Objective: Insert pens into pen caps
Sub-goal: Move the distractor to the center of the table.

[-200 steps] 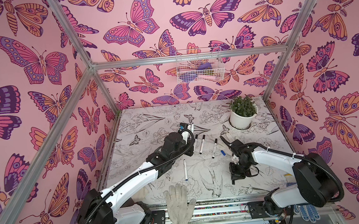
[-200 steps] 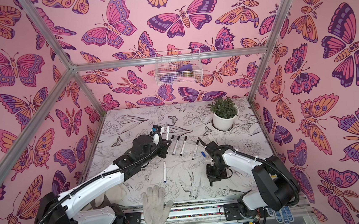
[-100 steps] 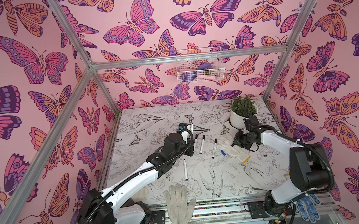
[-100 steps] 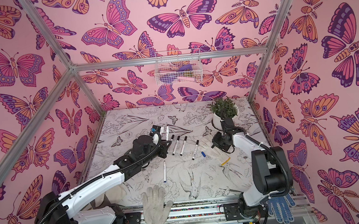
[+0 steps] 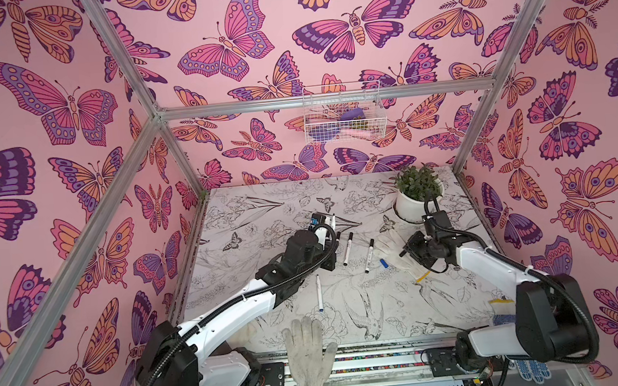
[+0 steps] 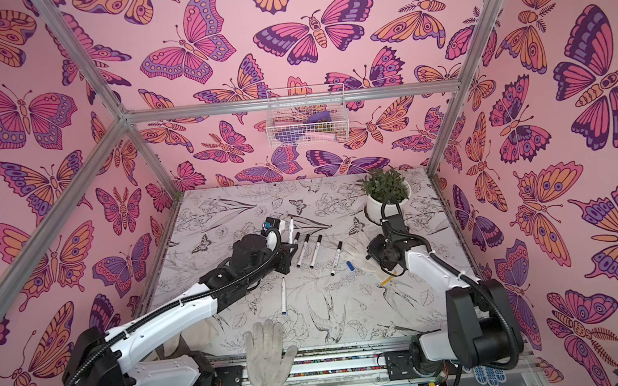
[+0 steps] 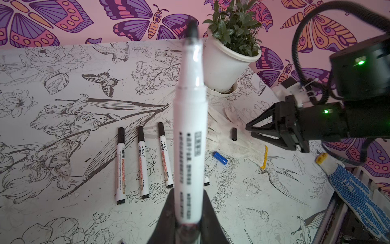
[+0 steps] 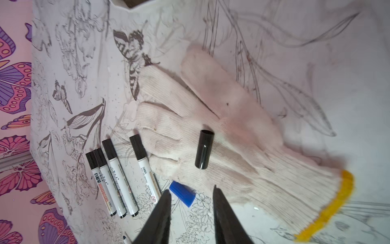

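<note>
My left gripper [image 7: 188,202] is shut on an uncapped pen [image 7: 190,126] whose black tip points away from the wrist; in both top views this pen [image 5: 333,222] [image 6: 290,225] stands up at mid-table. Several capped pens [image 7: 140,162] [image 5: 347,249] lie side by side on the table. Another pen [image 5: 319,293], uncapped, lies alone nearer the front. A black pen cap [image 8: 204,149] rests on a white knit glove [image 8: 242,135]. A blue pen cap [image 8: 182,193] lies on the table beside that glove. My right gripper [image 8: 191,190] is open and empty, just short of both caps.
A potted plant [image 5: 413,200] stands at the back right, close behind my right arm. A second white glove [image 5: 308,352] hangs over the front edge. A blue-dotted glove [image 7: 354,194] lies by the right rail. A wire basket [image 5: 343,116] hangs on the back wall.
My right arm has swung from the table's front toward the plant and then back over the white glove, and its jaws have parted. The left arm and its pen have shifted slightly to the right.
</note>
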Tool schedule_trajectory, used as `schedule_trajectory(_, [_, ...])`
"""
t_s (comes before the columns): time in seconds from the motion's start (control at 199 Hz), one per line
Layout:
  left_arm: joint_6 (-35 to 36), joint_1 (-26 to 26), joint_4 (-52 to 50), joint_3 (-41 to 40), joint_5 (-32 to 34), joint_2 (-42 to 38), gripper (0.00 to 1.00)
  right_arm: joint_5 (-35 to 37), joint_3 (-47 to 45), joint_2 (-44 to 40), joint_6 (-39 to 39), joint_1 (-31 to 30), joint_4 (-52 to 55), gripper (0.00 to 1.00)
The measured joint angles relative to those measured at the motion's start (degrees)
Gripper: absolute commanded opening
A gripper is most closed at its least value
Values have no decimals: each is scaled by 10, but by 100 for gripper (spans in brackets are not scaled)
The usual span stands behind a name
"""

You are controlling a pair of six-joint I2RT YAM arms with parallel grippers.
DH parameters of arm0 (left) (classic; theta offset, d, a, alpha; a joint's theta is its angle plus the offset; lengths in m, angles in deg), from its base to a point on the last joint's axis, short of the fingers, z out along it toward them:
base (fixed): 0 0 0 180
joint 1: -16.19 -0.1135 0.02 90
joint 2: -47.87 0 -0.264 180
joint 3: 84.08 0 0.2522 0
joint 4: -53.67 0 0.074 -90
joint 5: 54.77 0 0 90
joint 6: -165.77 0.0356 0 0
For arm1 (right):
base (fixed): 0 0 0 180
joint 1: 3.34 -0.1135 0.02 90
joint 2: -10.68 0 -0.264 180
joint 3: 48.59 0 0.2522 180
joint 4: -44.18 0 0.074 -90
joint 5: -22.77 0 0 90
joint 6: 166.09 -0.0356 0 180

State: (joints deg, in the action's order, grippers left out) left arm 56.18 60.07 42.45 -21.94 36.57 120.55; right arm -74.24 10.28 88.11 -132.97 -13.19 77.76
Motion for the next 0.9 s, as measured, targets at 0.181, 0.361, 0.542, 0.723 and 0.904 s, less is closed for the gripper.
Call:
schedule_trajectory(0.181, [-4, 8, 6, 0, 0, 31, 0, 19, 65, 20, 130, 0, 74, 35])
schedule_trajectory(0.361, [-5, 14, 9, 1, 0, 33, 0, 21, 103, 80, 222, 0, 122, 31])
schedule_trajectory(0.542, [-7, 15, 9, 1, 0, 33, 0, 20, 103, 115, 257, -1, 142, 30])
schedule_trajectory(0.723, [-7, 15, 9, 1, 0, 33, 0, 18, 103, 144, 268, -7, 135, 30])
schedule_trajectory(0.904, [-7, 15, 9, 9, 0, 41, 0, 18, 103, 173, 269, -8, 123, 30])
